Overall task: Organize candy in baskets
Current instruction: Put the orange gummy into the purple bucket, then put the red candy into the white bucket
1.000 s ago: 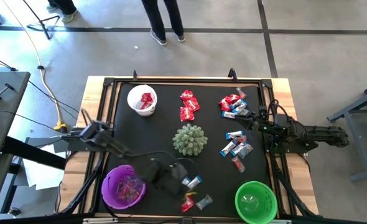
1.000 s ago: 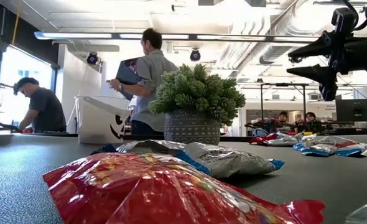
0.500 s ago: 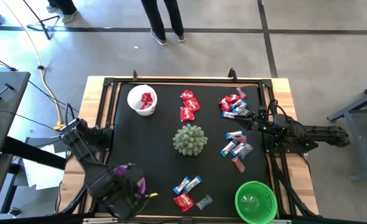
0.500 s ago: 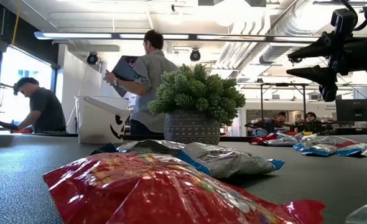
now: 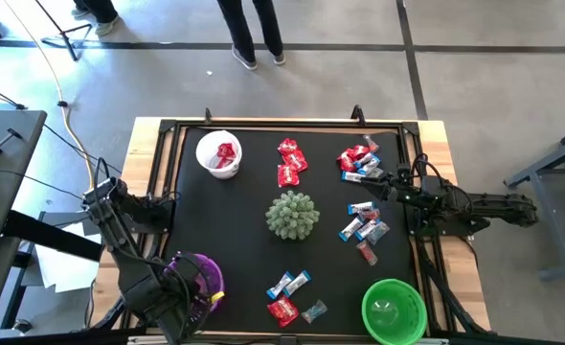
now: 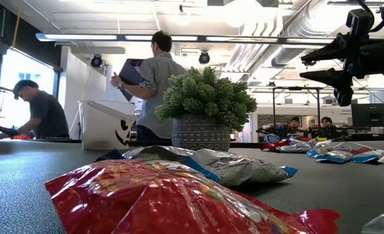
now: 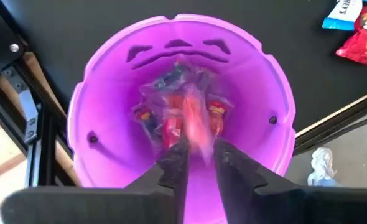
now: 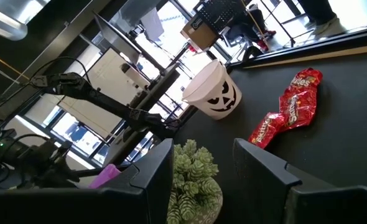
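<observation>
The left gripper (image 7: pixel 199 163) is held directly above the purple basket (image 7: pixel 109 81), at the near left corner of the black table (image 5: pixel 215 216). Its two fingers (image 7: pixel 174 163) are seen slightly apart, with a narrow gap between them, and nothing is clamped. Just beyond the fingertips a blurred pinkish candy (image 7: pixel 196 121) is seen inside the basket, over a small heap of pinkish and clear wrapped sweets (image 7: pixel 162 121) on the basket floor. Whether the blurred piece is touching the heap cannot be told.

The right gripper (image 5: pixel 390 189) is held above the right side of the table, beside a cluster of red and blue-and-silver candies (image 5: pixel 359 161). Its fingers (image 8: pixel 149 171) are spread wide and nothing is held between them. Ahead of the fingers, the spiky green plant (image 8: pixel 193 171) is seen, and farther on the white basket (image 8: pixel 213 92) with a jack-o'-lantern face; two red candy packs (image 8: pixel 289 109) lie on the table to one side of the fingers.

A red candy is seen inside the white basket. The green basket (image 5: pixel 394 309) stands at the near right corner. More blue-and-silver candies (image 5: pixel 364 225) lie between the plant and the right gripper, and a few pieces (image 5: pixel 292 292) lie between the purple and green baskets.
</observation>
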